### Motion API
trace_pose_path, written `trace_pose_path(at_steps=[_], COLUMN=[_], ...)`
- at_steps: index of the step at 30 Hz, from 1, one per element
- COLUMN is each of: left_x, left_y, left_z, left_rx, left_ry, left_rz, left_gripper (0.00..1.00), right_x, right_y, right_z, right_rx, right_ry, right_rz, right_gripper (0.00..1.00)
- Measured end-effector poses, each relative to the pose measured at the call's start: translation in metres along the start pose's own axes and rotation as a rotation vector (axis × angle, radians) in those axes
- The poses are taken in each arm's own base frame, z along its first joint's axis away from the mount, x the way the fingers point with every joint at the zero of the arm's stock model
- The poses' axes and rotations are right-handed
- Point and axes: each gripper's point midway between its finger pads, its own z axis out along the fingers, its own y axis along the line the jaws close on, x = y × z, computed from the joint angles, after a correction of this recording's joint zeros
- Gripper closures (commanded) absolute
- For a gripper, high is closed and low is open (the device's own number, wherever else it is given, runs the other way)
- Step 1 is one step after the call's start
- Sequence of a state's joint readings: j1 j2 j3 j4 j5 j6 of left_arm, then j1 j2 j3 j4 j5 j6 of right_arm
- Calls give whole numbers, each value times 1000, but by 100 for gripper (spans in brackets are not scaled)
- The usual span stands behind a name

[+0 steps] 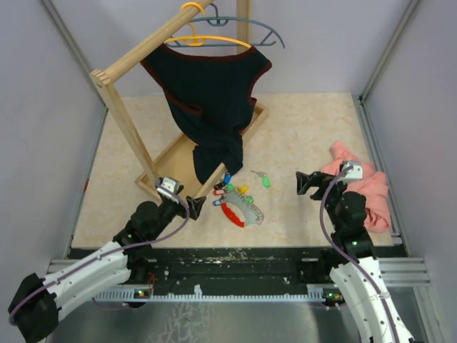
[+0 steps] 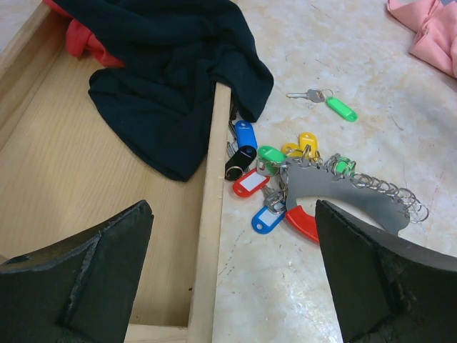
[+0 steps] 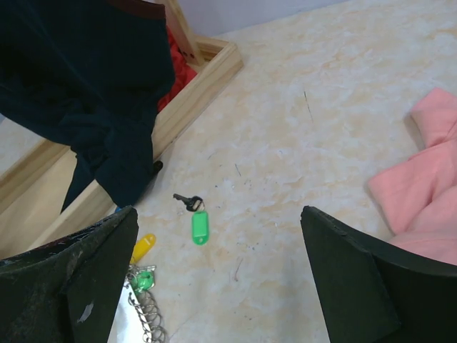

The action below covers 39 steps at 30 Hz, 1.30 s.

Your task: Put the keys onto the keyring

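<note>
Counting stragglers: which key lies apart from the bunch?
The green-tagged key, lying alone; the other keys cluster at the keyring.

I'm seeing the keyring (image 3: 132, 321) getting cut off by the right wrist view's bottom edge; the dark shirt (image 2: 171, 78) is hiding most of a red cloth (image 2: 80, 37).

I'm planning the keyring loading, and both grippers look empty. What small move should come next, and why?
Probably ease the right gripper down toward the lone green-tagged key. It lies by itself, apart from the keyring and the tagged keys clustered at it, and nearer the right arm. That gripper and the left gripper are open and hold nothing.
</note>
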<state>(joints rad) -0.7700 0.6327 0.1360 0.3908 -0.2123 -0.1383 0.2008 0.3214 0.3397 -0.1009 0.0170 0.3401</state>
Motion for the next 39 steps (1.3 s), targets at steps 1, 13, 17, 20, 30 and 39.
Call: trace_pose_path(at_steps=[1,13,17,20,30,39], left_x=[0,11,18,26,27,58], left_y=[0,-2,-5,-15,-60,-81], left_z=[0,3,4,5,10,8], left_rx=[0,7,22,72,252,287], left_ry=[0,37,66,105,225,420], left_rz=[0,0,-20,-35,-172,-324], left_gripper=[1,0,0,1,0,0], right_x=[0,0,1,4,6,6], right_y=[0,1,2,2,4,6], right_z=[0,0,1,2,2,2], right_rx=[-1,-8,-13,-15,-26,-34], right_ry=[0,3,8,19,28,31], right_rz=[0,0,0,0,0,0], right_gripper=[3,3,3,3,3,3])
